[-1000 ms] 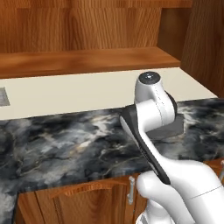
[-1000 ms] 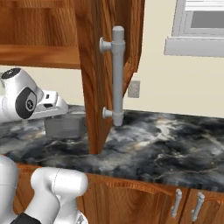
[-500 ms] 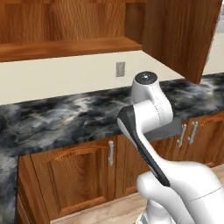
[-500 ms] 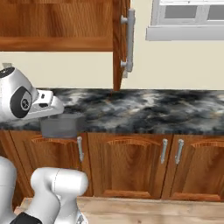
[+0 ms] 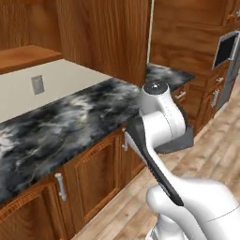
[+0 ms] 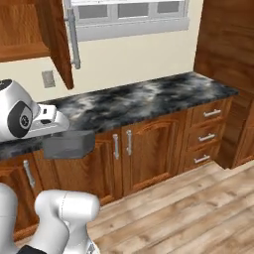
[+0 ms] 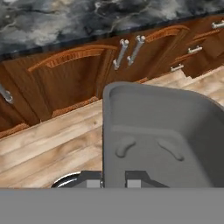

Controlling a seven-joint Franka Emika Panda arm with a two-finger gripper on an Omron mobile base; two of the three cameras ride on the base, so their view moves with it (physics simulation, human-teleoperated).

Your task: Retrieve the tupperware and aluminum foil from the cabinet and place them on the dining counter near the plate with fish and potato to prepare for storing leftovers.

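The grey tupperware (image 7: 162,131) hangs over the wooden floor, with my gripper (image 7: 114,180) shut on its near wall. The same tupperware (image 6: 68,144) sits under the white hand in the right base view, level with the counter's edge. It also shows as a grey block (image 5: 181,140) behind the arm in the left base view. The cabinet (image 6: 20,30) is up at the left, its door (image 6: 57,40) swung open with a silver bar handle (image 6: 73,34). The aluminum foil, the dining counter and the plate with fish and potato are out of view.
A wall-side marbled counter (image 6: 149,96) runs over arched base doors (image 7: 72,81) and drawers (image 6: 208,134). A window (image 6: 129,15) is above it and an outlet (image 5: 37,84) on the wall. Wooden floor (image 6: 188,208) lies open to the right. Tall wood units with an appliance (image 5: 226,47) stand far right.
The whole scene has shifted in both base views, so the base has backed off and turned from the counter. The tupperware stays in the shut gripper.
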